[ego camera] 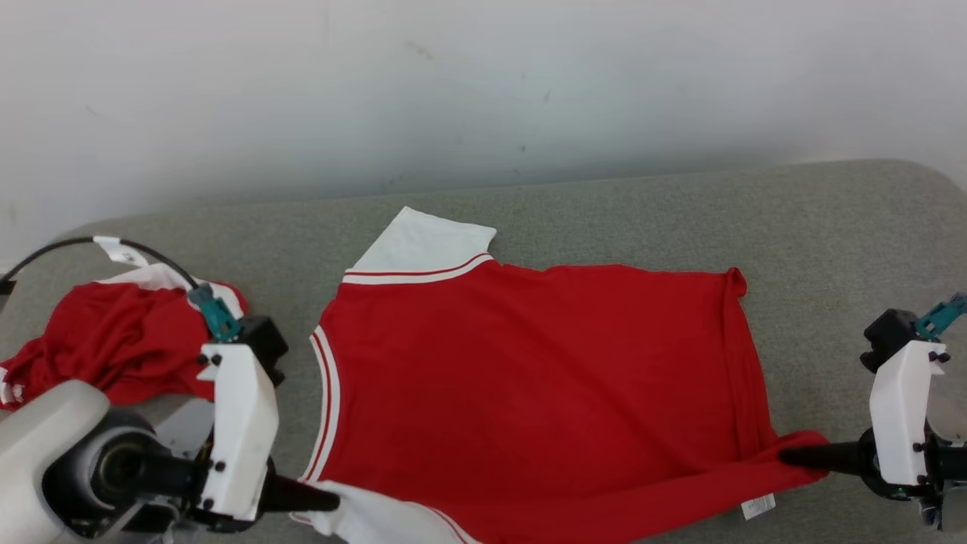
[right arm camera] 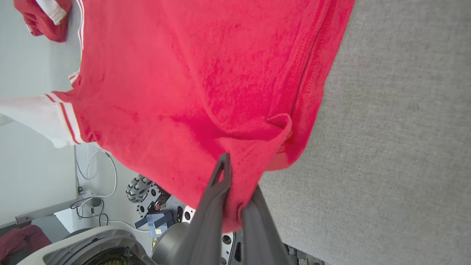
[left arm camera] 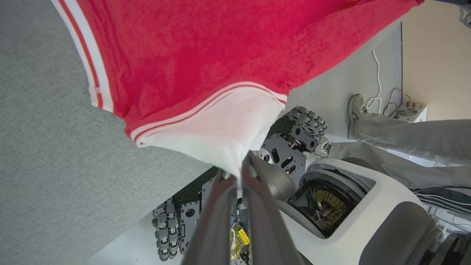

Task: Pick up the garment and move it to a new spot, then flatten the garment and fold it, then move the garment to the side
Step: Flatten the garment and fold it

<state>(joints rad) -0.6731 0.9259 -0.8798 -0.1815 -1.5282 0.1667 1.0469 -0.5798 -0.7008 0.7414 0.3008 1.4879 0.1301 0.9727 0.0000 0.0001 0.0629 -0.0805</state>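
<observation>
The shirt (ego camera: 529, 378) lies spread on the table (ego camera: 831, 227), nearly flat. The left gripper (ego camera: 332, 499) is clamped on its sleeve (ego camera: 378, 520) at 7 o'clock, and the right gripper (ego camera: 786, 455) on the hem (ego camera: 748, 363) at 4. Folding and moving aside remain.

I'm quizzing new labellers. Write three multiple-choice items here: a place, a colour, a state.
1. Where is the crumpled garment relative to the spread shirt?
A) on the table, to the robot's left of it
B) on top of it
C) on the floor
2. The sleeve in the left end effector is:
A) red
B) white
C) grey
3. The right end effector is:
A) open
B) shut on nothing
C) shut on the spread shirt
Key: 1A, seen left in the head view; 2B, white cloth in its grip; 3C, red cloth pinched.
</observation>
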